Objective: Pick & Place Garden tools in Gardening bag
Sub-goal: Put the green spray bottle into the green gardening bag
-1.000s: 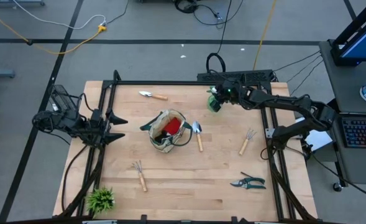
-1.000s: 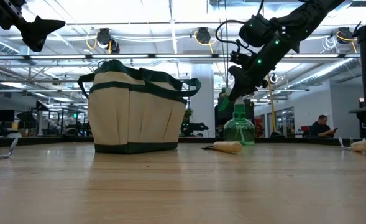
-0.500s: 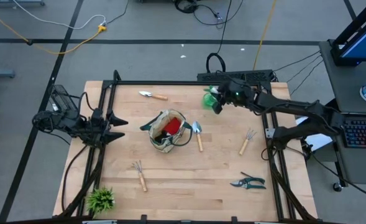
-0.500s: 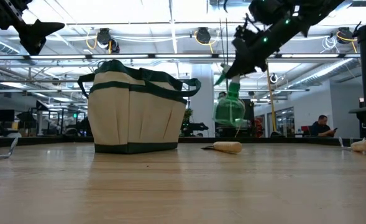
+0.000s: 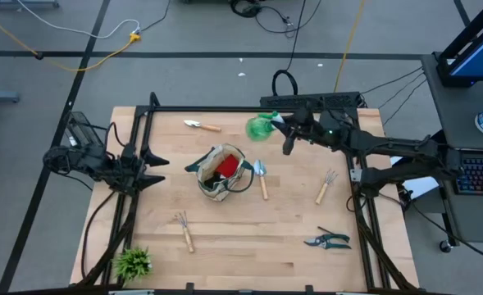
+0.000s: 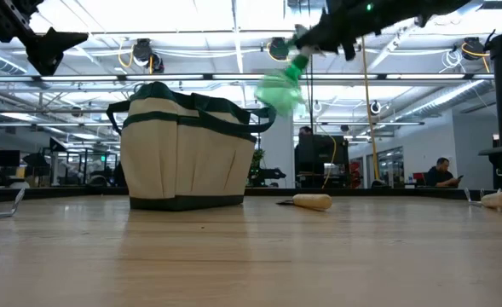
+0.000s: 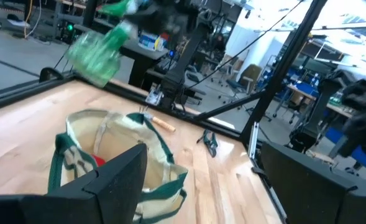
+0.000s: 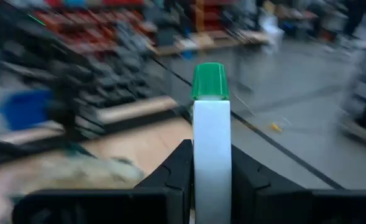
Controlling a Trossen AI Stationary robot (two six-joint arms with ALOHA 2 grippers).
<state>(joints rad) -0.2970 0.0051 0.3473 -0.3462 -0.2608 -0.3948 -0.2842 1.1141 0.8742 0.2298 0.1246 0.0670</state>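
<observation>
The green spray bottle (image 5: 260, 125) hangs tilted in the air above the table's far side, right of the beige, green-trimmed gardening bag (image 5: 220, 172). It shows in the low view (image 6: 280, 85) and the left wrist view (image 7: 96, 50) too. My right gripper (image 5: 284, 129) is shut on it. The bag stands upright on its base with the red glove (image 5: 216, 168) inside. My left gripper (image 5: 157, 170) waits open and empty at the table's left edge, pointing at the bag (image 7: 108, 149). My right gripper pinches the bottle's white spray head (image 8: 211, 143) between its two fingers (image 8: 181, 167), with the green nozzle cap (image 8: 209, 81) sticking out past the fingertips. The fingers come from the table's right, roughly level. The bottle is lifted clear, and its green body (image 6: 278, 89) slants down toward the bag.
A trowel (image 5: 202, 125) lies at the far edge and another (image 5: 260, 176) just right of the bag. Rakes lie at the right (image 5: 325, 187) and near left (image 5: 184, 229). Shears (image 5: 327, 240) lie near right. A leafy plant (image 5: 132, 262) stands at the near left corner.
My right gripper has lifted the spray bottle off the table's far right part and carried it up and toward the table's left, toward the bag. The bottle has tipped from upright to slanted, with its body now swinging ahead of the gripper.
</observation>
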